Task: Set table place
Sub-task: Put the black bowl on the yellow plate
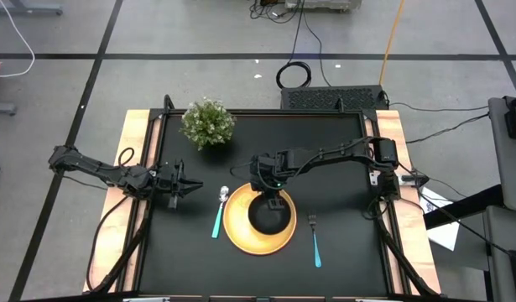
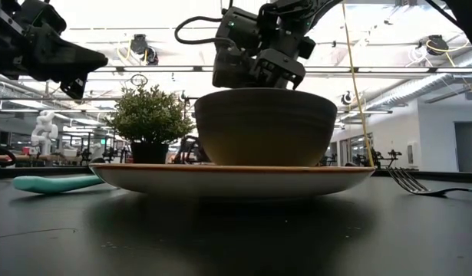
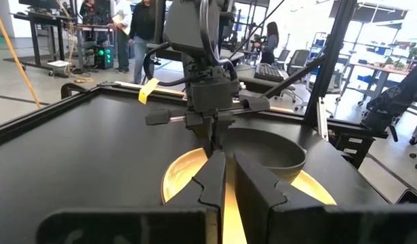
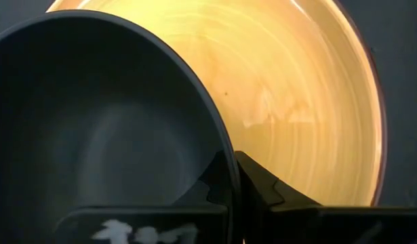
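The round yellow plate lies on the black table near its front middle. The black bowl stands upright in the plate; the plate's rim hides the bowl's base in the low view. My right gripper is above the bowl's far rim, shut on it. The teal-handled spoon lies left of the plate and the fork lies right of it. My left gripper hovers left of the spoon with nothing in it, its fingers nearly together. My right gripper pinches the bowl's rim at its far side, with one finger inside the bowl and one outside. The fingers come from above, pointing down. The bowl sits upright and level in the plate.
A bushy green potted plant stands at the far left of the table. Pale wooden strips run along the left and right sides. There is bare tabletop at the far right and near left. People stand in the room beyond the table.
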